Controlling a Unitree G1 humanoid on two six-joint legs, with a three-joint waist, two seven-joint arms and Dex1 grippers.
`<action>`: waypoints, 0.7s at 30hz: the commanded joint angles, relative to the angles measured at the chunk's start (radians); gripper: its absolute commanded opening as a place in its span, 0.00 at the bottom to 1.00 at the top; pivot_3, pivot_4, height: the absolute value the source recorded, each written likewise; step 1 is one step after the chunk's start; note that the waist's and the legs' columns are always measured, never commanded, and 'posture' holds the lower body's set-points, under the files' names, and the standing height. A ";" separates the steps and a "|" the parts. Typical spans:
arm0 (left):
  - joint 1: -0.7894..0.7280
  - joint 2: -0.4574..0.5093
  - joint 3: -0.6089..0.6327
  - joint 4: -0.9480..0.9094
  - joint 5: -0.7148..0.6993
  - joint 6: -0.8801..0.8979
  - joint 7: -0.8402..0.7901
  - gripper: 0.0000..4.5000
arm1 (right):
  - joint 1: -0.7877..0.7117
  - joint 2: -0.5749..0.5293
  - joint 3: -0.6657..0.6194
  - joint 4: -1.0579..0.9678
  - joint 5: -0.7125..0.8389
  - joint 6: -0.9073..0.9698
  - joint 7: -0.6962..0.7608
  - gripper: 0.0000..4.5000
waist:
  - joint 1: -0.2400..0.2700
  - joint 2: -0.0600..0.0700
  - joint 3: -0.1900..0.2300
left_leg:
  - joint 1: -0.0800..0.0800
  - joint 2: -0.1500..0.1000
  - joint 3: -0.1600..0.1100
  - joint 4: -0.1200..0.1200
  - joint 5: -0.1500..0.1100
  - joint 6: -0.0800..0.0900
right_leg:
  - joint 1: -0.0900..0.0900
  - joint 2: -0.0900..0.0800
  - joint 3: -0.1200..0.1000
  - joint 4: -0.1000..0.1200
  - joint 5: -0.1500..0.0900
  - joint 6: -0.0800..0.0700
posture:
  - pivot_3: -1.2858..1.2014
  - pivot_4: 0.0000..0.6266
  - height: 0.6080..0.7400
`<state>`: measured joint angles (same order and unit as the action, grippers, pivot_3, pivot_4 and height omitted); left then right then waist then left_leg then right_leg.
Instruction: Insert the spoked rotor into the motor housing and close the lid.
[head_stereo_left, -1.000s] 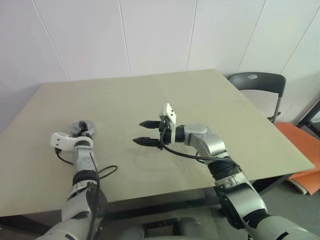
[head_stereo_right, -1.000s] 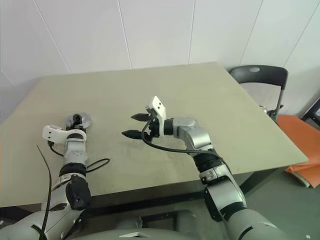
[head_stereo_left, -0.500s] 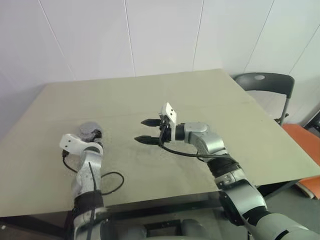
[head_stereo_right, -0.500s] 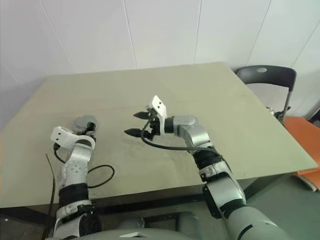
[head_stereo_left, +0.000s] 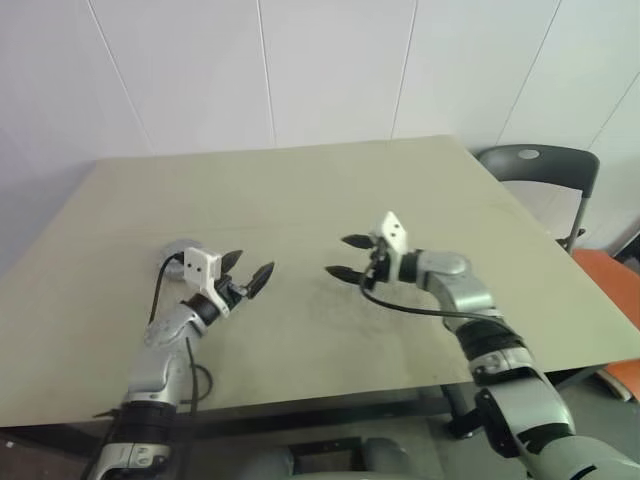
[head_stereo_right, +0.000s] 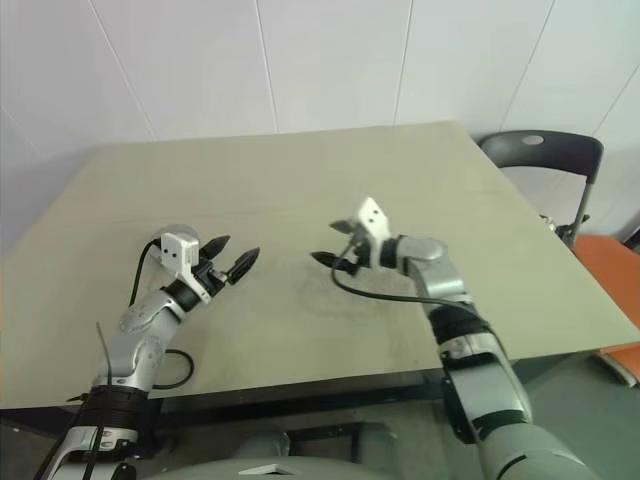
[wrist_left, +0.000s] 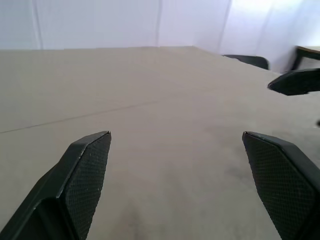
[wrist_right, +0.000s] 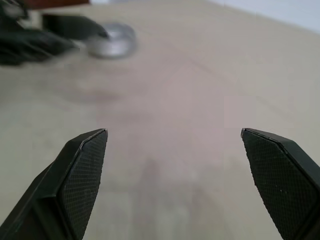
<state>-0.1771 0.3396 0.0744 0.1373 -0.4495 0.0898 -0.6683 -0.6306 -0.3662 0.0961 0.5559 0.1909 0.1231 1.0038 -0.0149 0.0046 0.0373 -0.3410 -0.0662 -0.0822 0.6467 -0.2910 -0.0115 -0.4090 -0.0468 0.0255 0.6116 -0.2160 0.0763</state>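
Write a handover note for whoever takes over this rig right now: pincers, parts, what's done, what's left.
Left pincer: open, empty, above the table.
Right pincer: open, empty, facing the left one across a gap.
Parts: one round grey metallic piece lies on the table just behind the left pincer, apparently lid-topped; rotor and housing cannot be told apart.
Done: looks assembled, unconfirmed.
Left: check that the lid sits flush.
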 joint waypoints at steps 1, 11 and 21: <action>-0.048 0.028 0.028 0.008 -0.017 -0.033 -0.081 1.00 | -0.019 -0.009 -0.039 -0.018 0.010 -0.026 -0.025 1.00 | -0.001 0.000 0.000 | 0.001 0.001 0.000 0.000 0.000 0.000 | 0.001 0.001 0.000 0.000 0.000 0.000 | 0.52 0.00 1.00; -0.121 0.054 0.008 0.079 0.038 -0.082 -0.170 1.00 | -0.081 0.060 -0.084 0.031 0.012 -0.063 -0.120 1.00 | 0.001 0.000 0.000 | 0.001 0.004 0.001 0.001 0.000 0.000 | 0.001 0.004 0.000 0.001 0.001 0.002 | 0.52 0.00 1.00; -0.130 0.052 0.022 0.094 0.057 -0.116 -0.170 1.00 | -0.078 0.054 -0.078 0.009 0.014 -0.020 -0.079 1.00 | 0.003 0.000 0.000 | 0.001 0.004 0.001 0.001 0.000 0.000 | 0.000 0.003 0.000 0.001 0.002 0.003 | 0.52 0.00 1.00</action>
<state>-0.2838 0.3835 0.0726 0.2359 -0.4010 0.0035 -0.8404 -0.6877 -0.3034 0.0301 0.5949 0.1912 0.1040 0.9198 -0.0118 0.0042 0.0377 -0.3402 -0.0625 -0.0817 0.6475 -0.2908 -0.0114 -0.4086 -0.0441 0.0255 0.6123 -0.2141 0.0792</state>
